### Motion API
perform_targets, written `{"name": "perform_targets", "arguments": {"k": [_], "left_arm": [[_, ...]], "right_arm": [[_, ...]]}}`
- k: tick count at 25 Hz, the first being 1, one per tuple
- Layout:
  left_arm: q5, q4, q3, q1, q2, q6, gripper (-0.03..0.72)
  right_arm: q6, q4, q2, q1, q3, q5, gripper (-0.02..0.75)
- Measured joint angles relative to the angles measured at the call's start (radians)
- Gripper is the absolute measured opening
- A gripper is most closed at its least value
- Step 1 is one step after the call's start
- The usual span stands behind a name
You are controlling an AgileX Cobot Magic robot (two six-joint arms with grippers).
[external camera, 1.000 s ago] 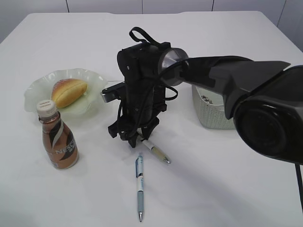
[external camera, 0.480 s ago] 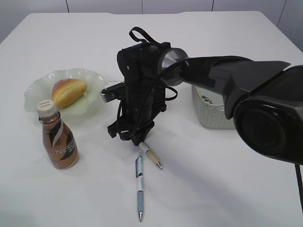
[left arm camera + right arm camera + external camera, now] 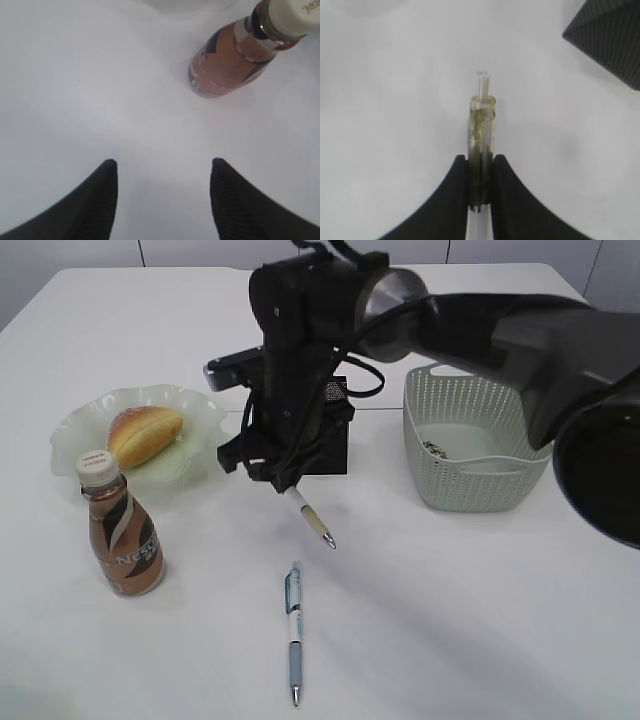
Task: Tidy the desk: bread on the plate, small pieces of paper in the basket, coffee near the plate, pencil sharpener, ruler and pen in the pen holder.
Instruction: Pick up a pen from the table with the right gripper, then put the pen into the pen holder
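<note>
The right gripper [image 3: 283, 478] hangs above the white table [image 3: 480, 620], its 2 fingers [image 3: 457, 192] pinching a clear pen [image 3: 308, 517] whose tip slants down and clear of the surface. Behind it stands a black pen holder [image 3: 333, 438]. A second, blue pen [image 3: 294, 632] lies flat on the table nearer the camera. The bread [image 3: 145, 433] sits on the pale green plate [image 3: 80, 430], and the coffee bottle [image 3: 120, 532] stands upright just in front of that plate. The basket [image 3: 470, 445] rests at right, with scraps inside. The left gripper [image 3: 162, 172] is spread apart, holding nothing, above bare table near the bottle.
</note>
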Motion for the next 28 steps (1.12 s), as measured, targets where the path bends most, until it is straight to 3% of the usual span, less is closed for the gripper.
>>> {"name": "perform_targets", "arguments": {"k": [4,9,18,28], "left_arm": [[-0.002,0.000,0.000,0.000,0.000,0.000,0.433],[-0.002,0.000,0.000,0.000,0.000,0.000,0.433],[0.001,0.000,0.000,0.000,0.000,0.000,0.433],[0.016,0.000,0.000,0.000,0.000,0.000,0.433]], "right_arm": [[0.014,-0.018,-0.073,0.000,0.033,0.000,0.062],[0.045,-0.030,-0.225,0.000,0.241,-0.035,0.061],[0.093,-0.073,-0.605,-0.009,0.869,-0.640,0.061],[0.114,-0.084,-0.649,-0.150,0.941,-1.203,0.061]]}}
